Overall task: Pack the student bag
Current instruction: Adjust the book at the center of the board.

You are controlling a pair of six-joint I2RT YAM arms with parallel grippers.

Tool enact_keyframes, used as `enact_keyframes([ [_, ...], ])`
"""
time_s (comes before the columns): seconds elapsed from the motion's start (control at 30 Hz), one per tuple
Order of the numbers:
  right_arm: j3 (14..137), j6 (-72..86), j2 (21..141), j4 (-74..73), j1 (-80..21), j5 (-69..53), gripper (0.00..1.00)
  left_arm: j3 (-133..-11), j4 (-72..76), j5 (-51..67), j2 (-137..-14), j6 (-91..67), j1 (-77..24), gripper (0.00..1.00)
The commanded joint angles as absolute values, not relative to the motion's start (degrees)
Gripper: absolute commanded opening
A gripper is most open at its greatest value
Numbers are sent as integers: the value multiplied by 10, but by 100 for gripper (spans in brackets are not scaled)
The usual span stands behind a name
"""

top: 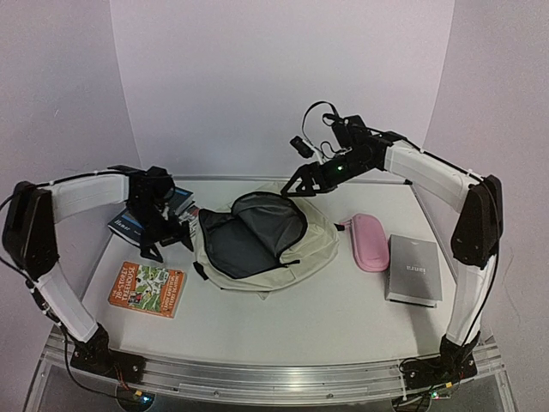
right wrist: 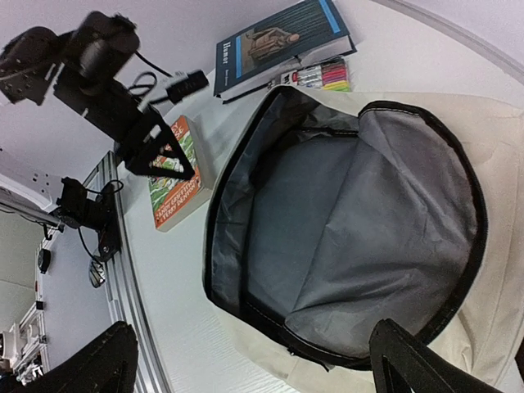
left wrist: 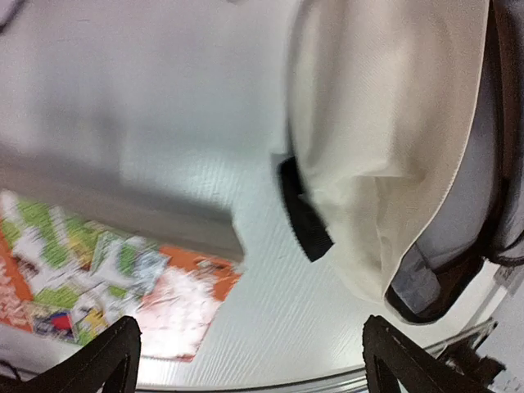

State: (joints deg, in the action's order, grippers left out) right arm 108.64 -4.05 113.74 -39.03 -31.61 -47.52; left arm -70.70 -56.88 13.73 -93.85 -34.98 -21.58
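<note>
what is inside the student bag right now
The student bag lies unzipped, and its open compartment shows only dark grey lining; nothing packed is seen inside. Folds of that lining and the cream rim cover the deeper corners, so those cannot be checked.

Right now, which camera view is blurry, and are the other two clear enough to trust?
Left wrist view: motion-blurred, the orange book and student bag smeared. Right wrist view: sharp, the blue book crisp, edges bent by the wide lens. Top view: evenly lit, soft shadows, no glare.
</note>
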Motion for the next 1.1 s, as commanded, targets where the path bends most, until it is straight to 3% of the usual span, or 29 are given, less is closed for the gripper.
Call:
enact_keyframes([
  [0.0, 1114, -47, 1148, -386, -336, -485, 98, -631, -621, 50, -795, -574, -170, 99],
  [0.17, 1123, -41, 1159, -385, -345, -482, 98, -513, -614, 14, -656, -759, -152, 100],
  [0.53, 1139, -32, 1174, -386, -348, -472, 98, -414, -710, -49, -557, -984, -139, 100],
  [0.7, 1144, -31, 1179, -386, -348, -468, 98, -371, -681, -71, -550, -1018, -140, 100],
  [1.07, 1138, -44, 1175, -389, -348, -464, 98, -322, -450, -119, -647, -930, -139, 100],
])
